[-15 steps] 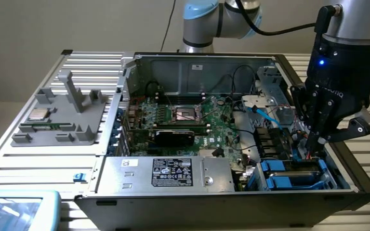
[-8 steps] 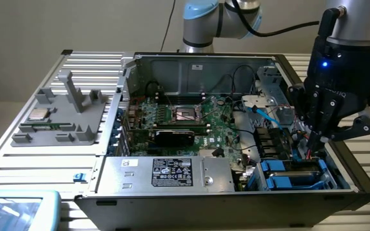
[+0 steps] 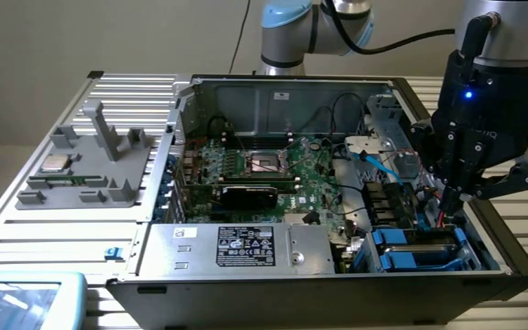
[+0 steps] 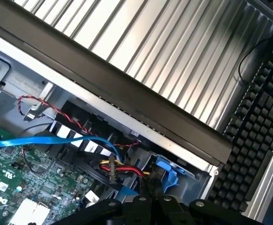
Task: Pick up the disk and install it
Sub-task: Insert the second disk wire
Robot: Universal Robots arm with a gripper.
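- Gripper [image 3: 451, 194]: positioned over the open computer case [image 3: 245, 292], at the exterior view's right, low above the drive-bay corner. The fingers are drawn fully together into a narrow point. Nothing is clamped between them.
- Fingertips: the tips hang just above the bundle of cables beside the drive bay. Contact with a cable or with the bay cannot be confirmed.
- Disk [image 3: 418, 245]: seated in the drive bay at the case's near corner on the exterior view's right, below and just beside the gripper tips. Its bright blue frame shows along both sides, with a dark flat top face between them. It lies flat, inside the case, apart from the gripper.
- Wrist view: the black finger linkage [image 4: 148, 206] sits at the picture's edge, directly over the bay. A blue plastic latch part [image 4: 168, 173] of the bay area and red, yellow and black wires [image 4: 122, 168] lie just beyond it.
- Motherboard [image 3: 264, 172]: occupies the case centre, with a blue flat cable [image 4: 56, 138] running across its edge.
- Power supply box [image 3: 236, 247]: grey, black label, at the case's near side.
- Grey fixture tray [image 3: 90, 172]: on the slatted table, at the exterior view's left, well apart from the gripper.
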